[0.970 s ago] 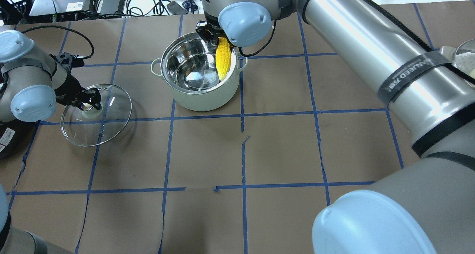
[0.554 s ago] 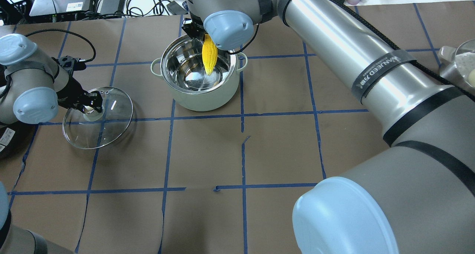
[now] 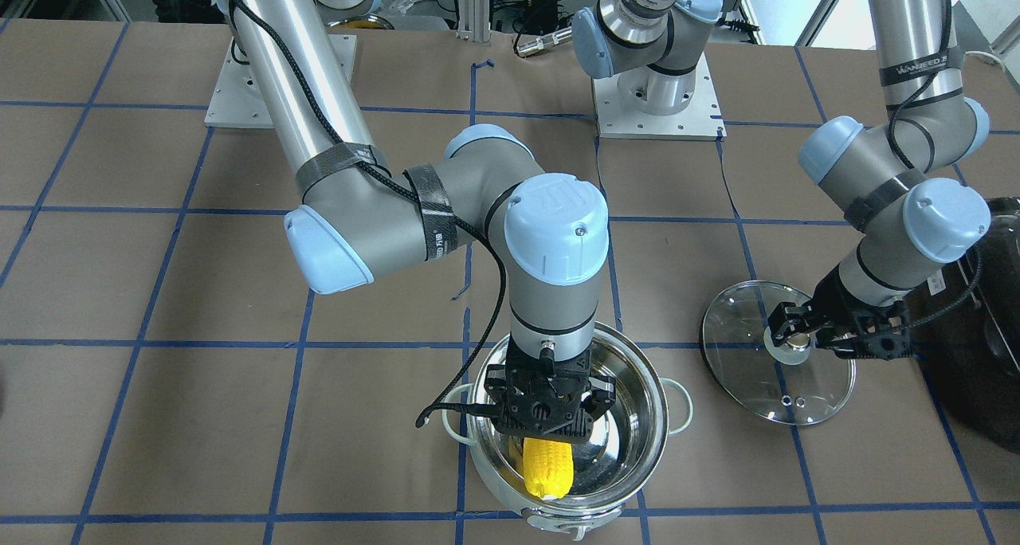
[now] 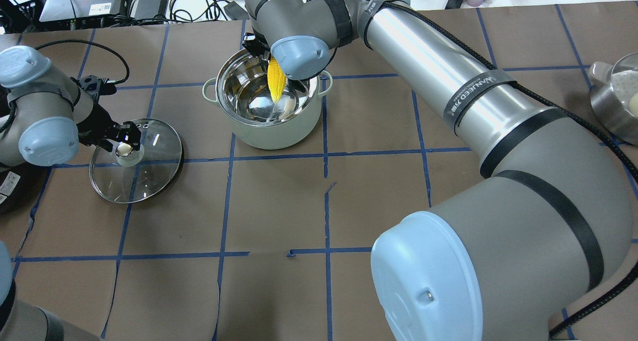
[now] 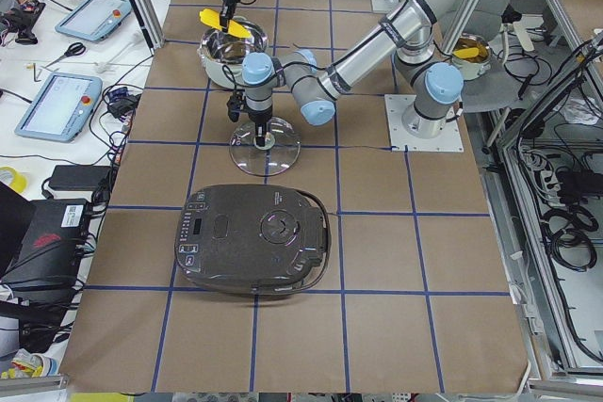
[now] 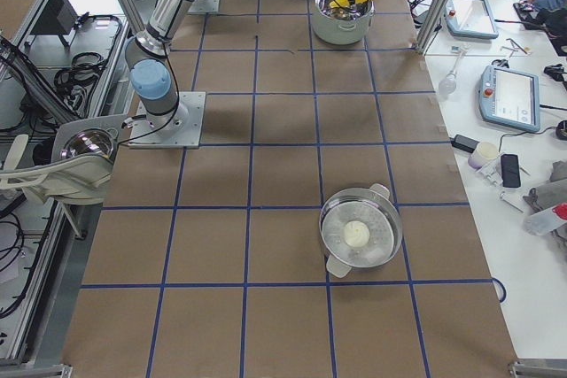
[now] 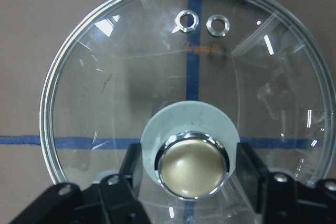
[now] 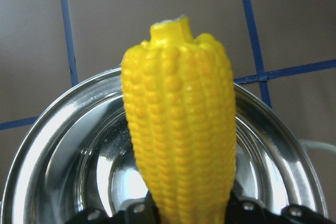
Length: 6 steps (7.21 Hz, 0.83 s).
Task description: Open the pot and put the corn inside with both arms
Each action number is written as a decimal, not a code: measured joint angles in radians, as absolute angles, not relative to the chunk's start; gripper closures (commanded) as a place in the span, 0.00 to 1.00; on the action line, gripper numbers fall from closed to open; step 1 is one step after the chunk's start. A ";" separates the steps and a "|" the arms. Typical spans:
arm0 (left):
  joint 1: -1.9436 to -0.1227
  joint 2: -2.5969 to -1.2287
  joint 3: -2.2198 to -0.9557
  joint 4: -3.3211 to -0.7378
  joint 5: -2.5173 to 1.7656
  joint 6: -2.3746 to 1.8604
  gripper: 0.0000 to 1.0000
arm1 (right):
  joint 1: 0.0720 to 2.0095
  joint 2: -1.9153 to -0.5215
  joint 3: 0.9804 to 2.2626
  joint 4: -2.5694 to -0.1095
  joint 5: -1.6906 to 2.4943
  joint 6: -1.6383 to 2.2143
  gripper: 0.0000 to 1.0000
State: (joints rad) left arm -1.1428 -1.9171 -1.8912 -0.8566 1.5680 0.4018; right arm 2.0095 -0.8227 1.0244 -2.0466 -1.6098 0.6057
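Note:
The mint-green steel pot [image 4: 269,131] stands open at the far middle of the table; it also shows in the front view [image 3: 647,401]. My right gripper [image 3: 546,441] is shut on the yellow corn cob [image 4: 275,79] and holds it over the pot's open mouth, tilted. In the right wrist view the corn [image 8: 178,129] fills the middle above the pot's shiny inside. My left gripper [image 4: 122,137] is opening around the brass knob [image 7: 191,166] of the glass lid [image 4: 149,176]. The lid lies low on the table left of the pot.
A glossy black appliance [image 5: 254,237] sits on the table's left end, close to the lid [image 3: 741,322]. A steel pan with a white lump [image 6: 359,235] stands at the right end. Cables and devices [image 4: 149,2] lie beyond the far edge.
My right gripper has carried the corn leftward from the pot's right rim to over its middle. The lid has come down slightly in the left gripper, which is now opening.

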 measured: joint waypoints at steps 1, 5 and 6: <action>-1.143 -1.917 -1.890 -0.847 1.568 0.405 0.20 | 2.010 -0.820 1.024 -2.049 -1.610 0.593 0.00; -1.152 -1.894 -1.837 -0.866 1.577 0.402 0.11 | 2.010 -0.871 1.041 -2.028 -1.608 0.577 0.00; -1.164 -1.877 -1.807 -0.907 1.578 0.398 0.11 | 2.009 -0.901 1.061 -2.016 -1.609 0.579 0.00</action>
State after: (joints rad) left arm -1.1638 -1.8774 -1.8065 -0.9074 1.5781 0.3977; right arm 2.0087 -0.9010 1.0608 -2.0161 -1.6090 0.5790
